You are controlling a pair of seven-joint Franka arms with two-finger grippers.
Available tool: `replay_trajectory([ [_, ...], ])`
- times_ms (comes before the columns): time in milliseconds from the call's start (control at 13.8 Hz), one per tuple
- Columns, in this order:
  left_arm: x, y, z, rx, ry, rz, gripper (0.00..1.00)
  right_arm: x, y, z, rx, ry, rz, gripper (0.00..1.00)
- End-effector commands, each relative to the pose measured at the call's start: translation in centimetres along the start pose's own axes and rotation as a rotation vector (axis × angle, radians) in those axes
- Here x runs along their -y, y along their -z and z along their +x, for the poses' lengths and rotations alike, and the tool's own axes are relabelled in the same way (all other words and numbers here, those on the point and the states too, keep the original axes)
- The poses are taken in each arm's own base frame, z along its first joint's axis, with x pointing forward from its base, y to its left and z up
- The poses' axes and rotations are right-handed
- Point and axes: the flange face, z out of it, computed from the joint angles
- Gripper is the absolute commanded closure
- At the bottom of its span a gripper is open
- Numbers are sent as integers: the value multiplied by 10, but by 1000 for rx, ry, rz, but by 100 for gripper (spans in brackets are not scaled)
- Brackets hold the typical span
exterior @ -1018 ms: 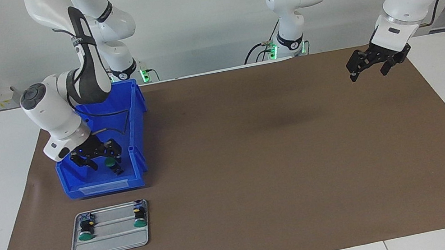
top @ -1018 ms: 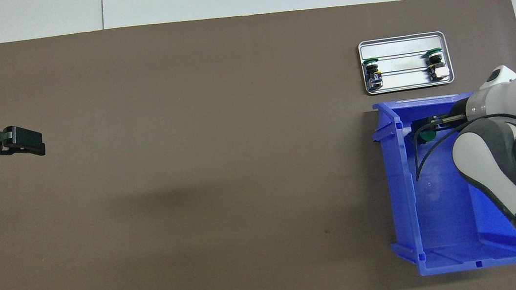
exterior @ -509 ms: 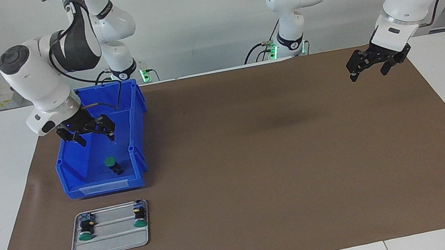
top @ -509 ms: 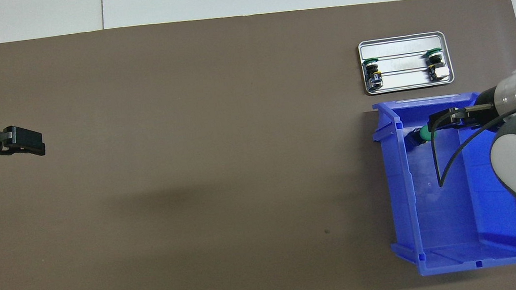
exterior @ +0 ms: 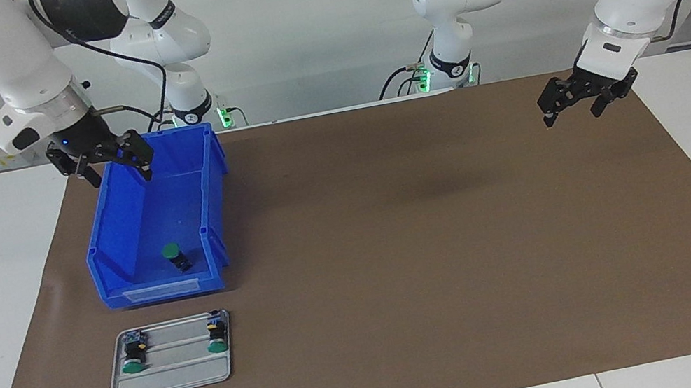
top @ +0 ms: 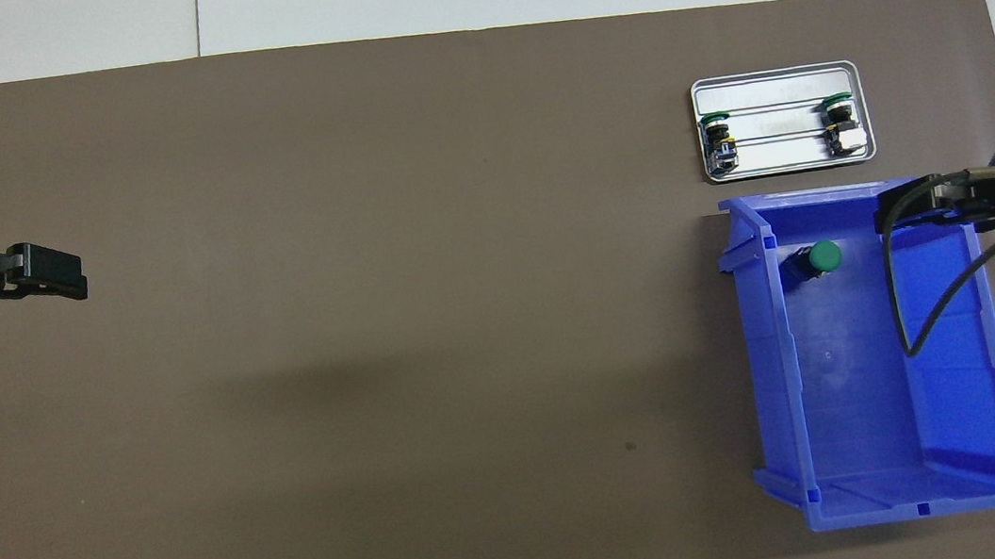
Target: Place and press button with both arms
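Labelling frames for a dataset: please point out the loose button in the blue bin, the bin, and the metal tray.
button point(top: 824, 255), overhead view, green cap
blue bin point(exterior: 209, 200), facing view, side wall
metal tray point(exterior: 172, 380), facing view, bare bottom

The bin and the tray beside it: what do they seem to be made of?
The bin looks like moulded plastic: uniform saturated blue, slightly glossy, with ribbed corners. The tray is probably metal, perhaps aluminium or steel: silvery grey with a rolled rim and soft sheen, though painted plastic can't be ruled out.
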Motion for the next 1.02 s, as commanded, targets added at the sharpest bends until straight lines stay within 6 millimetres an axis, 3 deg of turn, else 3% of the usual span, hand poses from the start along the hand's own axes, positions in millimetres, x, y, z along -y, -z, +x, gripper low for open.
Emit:
replay_trajectory([
  [0, 2, 1, -7, -15, 4, 10, 0, 0, 24, 21, 21, -14, -30, 0],
  [945, 2, 1, -7, -15, 4, 10, 0, 11, 10, 10, 51, 15, -45, 0],
])
